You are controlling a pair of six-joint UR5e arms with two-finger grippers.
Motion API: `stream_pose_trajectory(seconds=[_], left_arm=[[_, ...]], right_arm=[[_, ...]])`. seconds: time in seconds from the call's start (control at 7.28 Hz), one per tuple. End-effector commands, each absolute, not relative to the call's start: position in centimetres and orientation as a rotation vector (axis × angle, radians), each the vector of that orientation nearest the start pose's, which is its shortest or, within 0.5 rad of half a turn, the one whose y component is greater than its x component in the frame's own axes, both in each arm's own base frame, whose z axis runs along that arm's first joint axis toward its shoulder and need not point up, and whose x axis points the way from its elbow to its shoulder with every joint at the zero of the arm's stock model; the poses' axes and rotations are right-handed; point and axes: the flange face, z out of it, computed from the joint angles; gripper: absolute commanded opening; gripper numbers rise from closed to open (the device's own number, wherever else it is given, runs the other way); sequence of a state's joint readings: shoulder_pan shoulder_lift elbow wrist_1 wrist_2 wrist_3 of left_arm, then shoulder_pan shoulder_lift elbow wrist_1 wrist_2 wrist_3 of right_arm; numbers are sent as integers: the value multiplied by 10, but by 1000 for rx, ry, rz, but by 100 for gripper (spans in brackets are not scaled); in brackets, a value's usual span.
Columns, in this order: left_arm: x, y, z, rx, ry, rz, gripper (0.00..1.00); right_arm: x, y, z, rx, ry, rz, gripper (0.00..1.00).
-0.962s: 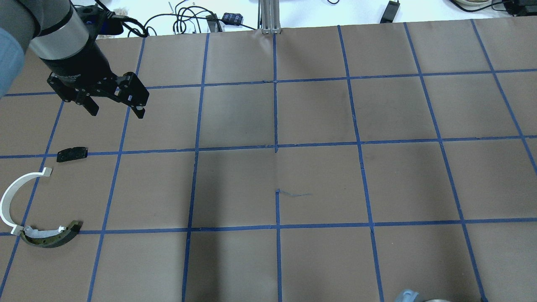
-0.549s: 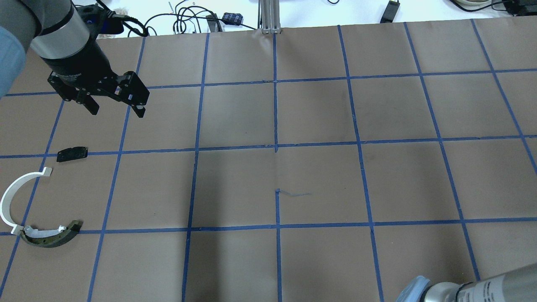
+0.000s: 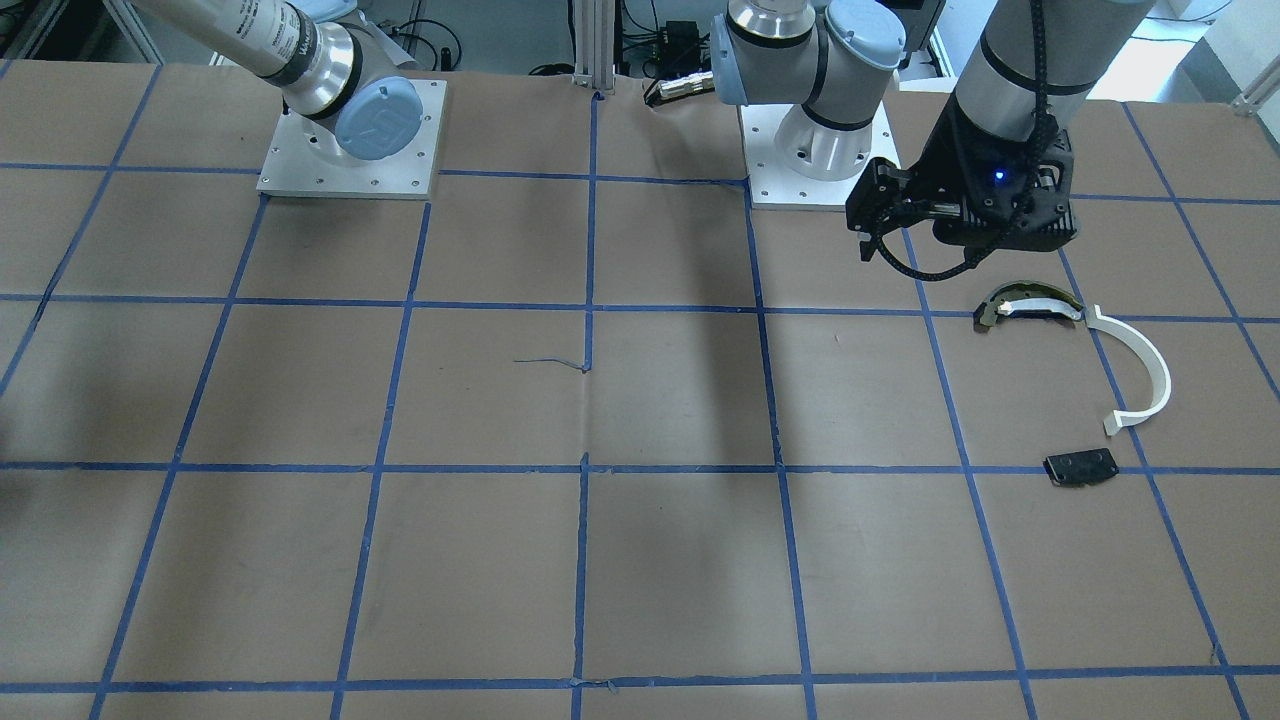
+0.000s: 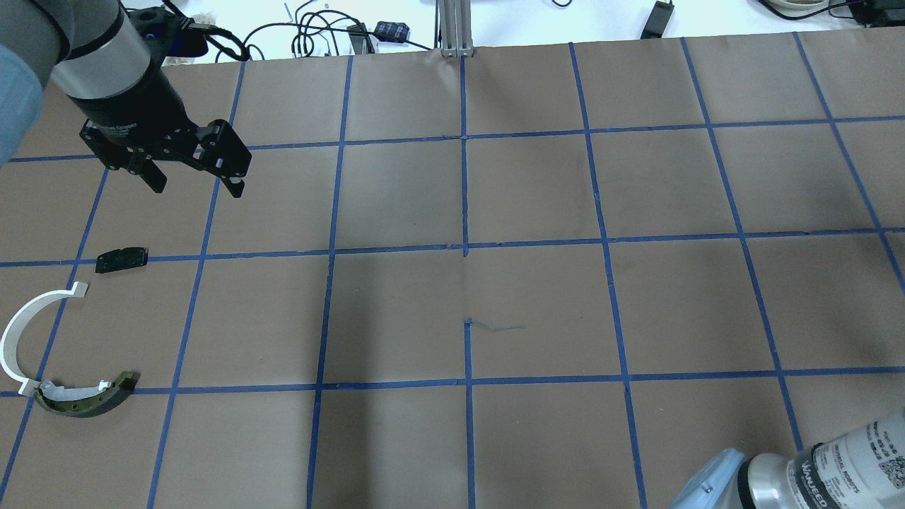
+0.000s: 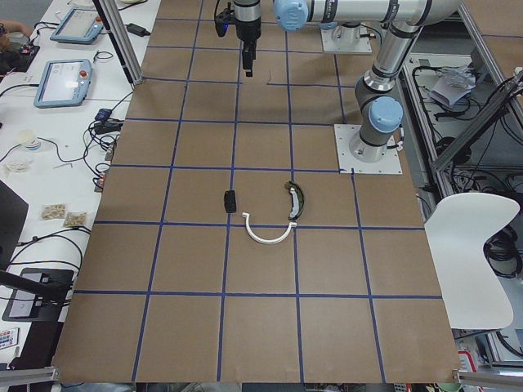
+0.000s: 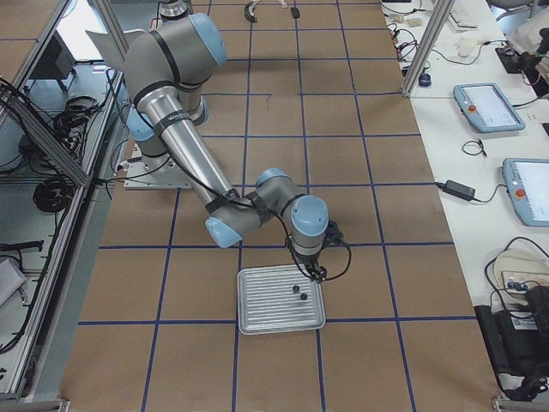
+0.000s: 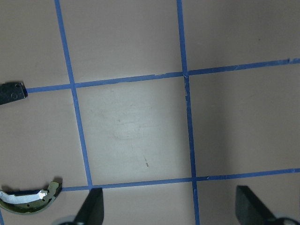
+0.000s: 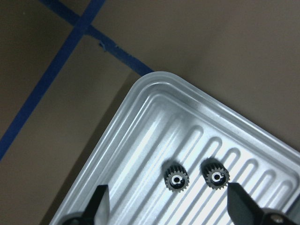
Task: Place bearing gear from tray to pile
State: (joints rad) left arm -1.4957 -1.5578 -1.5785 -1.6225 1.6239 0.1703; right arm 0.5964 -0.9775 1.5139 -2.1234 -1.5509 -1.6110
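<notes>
Two tiny black bearing gears (image 8: 177,179) (image 8: 215,176) lie side by side in the ribbed metal tray (image 8: 154,93), also seen in the exterior right view (image 6: 293,288). My right gripper (image 8: 169,204) is open and empty just above them, a finger on either side. The pile is at the table's left end: a white half-ring (image 4: 15,332), a dark curved piece (image 4: 88,400) and a flat black plate (image 4: 121,259). My left gripper (image 4: 196,185) is open and empty, high above the table beyond the pile.
The tray (image 6: 281,300) sits on the brown, blue-taped table at the robot's right end, out of the overhead view. Cables and boxes (image 4: 353,32) lie along the far edge. The right arm's forearm (image 4: 834,466) shows at the bottom right.
The right arm's forearm has swung further into the overhead view's bottom right corner. The left arm and the pile have stayed almost still.
</notes>
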Motion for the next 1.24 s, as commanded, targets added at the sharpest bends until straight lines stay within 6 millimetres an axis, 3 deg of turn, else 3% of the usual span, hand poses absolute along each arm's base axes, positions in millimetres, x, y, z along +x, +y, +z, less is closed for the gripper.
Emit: stream_pose_trajectory(seconds=[0.0, 0.27, 0.69, 1.1], left_arm=[[-91, -490, 485, 151, 3089, 86, 100], [-91, -490, 484, 152, 3090, 88, 100], [-91, -490, 484, 152, 3090, 88, 100], [-91, -490, 483, 152, 3090, 93, 100]], right_arm=[[-482, -484, 199, -982, 2964, 1, 87], [-474, -479, 185, -1026, 2926, 2, 86], [-479, -483, 194, -1034, 2947, -7, 85], [-482, -485, 191, -997, 2978, -15, 84]])
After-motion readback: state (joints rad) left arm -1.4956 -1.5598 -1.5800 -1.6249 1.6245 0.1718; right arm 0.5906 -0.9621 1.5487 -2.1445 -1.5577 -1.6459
